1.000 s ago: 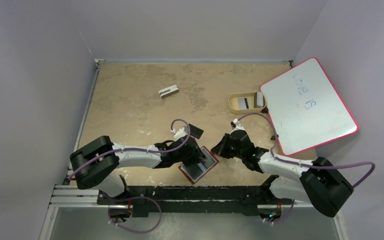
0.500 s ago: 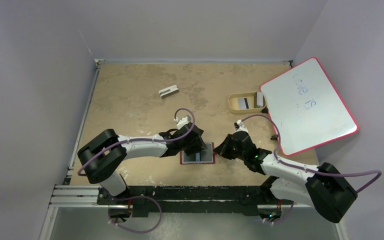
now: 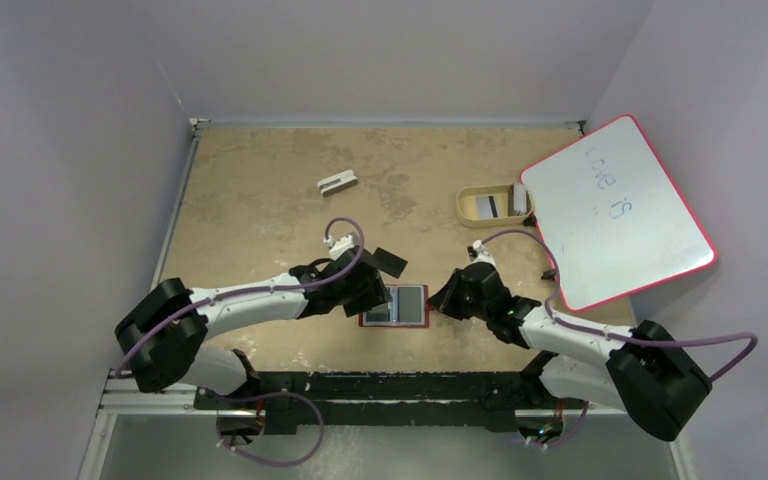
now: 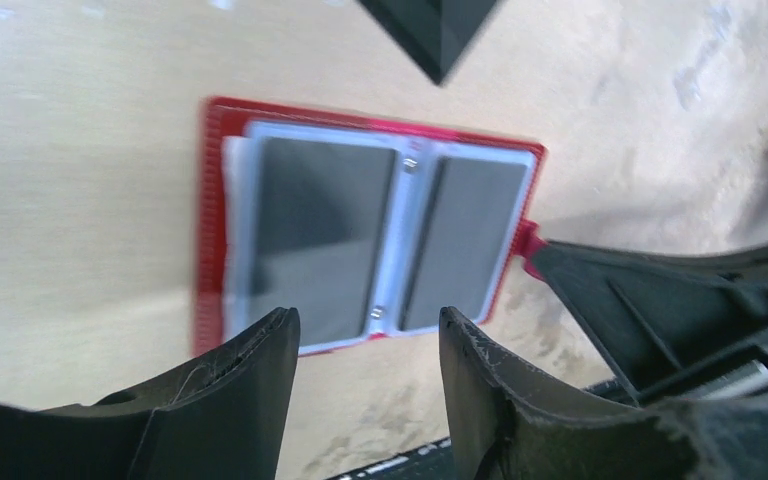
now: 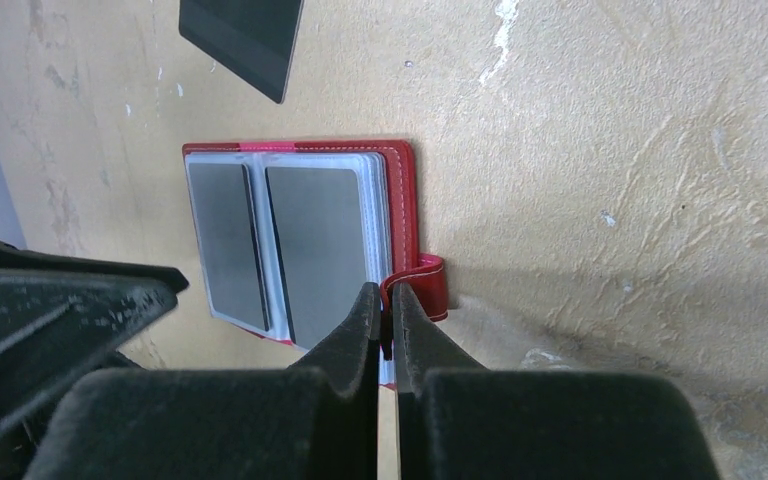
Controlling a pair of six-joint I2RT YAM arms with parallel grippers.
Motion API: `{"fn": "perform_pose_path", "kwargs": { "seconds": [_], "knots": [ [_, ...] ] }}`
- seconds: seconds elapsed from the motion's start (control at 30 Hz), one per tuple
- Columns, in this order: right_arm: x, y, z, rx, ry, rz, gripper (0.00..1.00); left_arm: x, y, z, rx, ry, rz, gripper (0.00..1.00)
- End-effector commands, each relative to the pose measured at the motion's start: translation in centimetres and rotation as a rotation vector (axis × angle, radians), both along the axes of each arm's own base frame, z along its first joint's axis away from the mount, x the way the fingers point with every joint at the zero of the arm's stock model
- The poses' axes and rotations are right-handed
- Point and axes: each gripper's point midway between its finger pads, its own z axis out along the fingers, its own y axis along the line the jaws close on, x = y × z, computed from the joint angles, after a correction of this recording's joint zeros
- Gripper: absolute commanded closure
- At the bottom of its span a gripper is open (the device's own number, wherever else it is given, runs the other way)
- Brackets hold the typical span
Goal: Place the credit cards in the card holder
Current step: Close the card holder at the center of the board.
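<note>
I've got a red-framed whiteboard [image 3: 615,210] at right, a tan oval tray [image 3: 463,207] just beside it, and a small grey-white block [image 3: 337,183] further back.

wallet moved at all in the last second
Yes. The wallet has turned from skewed to square with the black rail and shifted slightly away from it.

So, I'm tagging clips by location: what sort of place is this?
Probably a robotics lab test cell: left arm and right arm bolted at the edge of a tan tabletop, grey walls around it, a whiteboard propped at right.
</note>
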Motion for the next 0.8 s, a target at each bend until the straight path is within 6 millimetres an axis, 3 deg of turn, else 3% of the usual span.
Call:
{"fn": "perform_pose_path", "kwargs": {
  "seconds": [0.0, 0.13, 0.37, 0.57, 0.77],
  "knots": [
    [1.1, 0.7, 1.3, 0.011, -0.053, 0.011, 1.00, 1.0, 4.1, -0.4, 0.068, -0.020, 0.061, 0.46],
    [1.2, 0.9, 1.7, 0.007, -0.071, 0.025, 1.00, 1.6, 5.4, -0.6, 0.076, -0.036, 0.079, 0.43],
    [1.5, 1.1, 1.8, -0.001, -0.089, 0.046, 1.00, 2.3, 5.3, -2.5, 0.038, -0.024, 0.076, 0.42],
    [1.6, 0.7, 0.7, -0.049, -0.073, 0.040, 1.00, 2.1, 2.9, -3.0, -0.081, 0.011, 0.032, 0.42],
    [1.3, 0.9, -1.2, -0.063, -0.044, 0.067, 1.00, 1.4, 0.8, -1.0, -0.272, 0.014, 0.023, 0.42]
  ]
}}
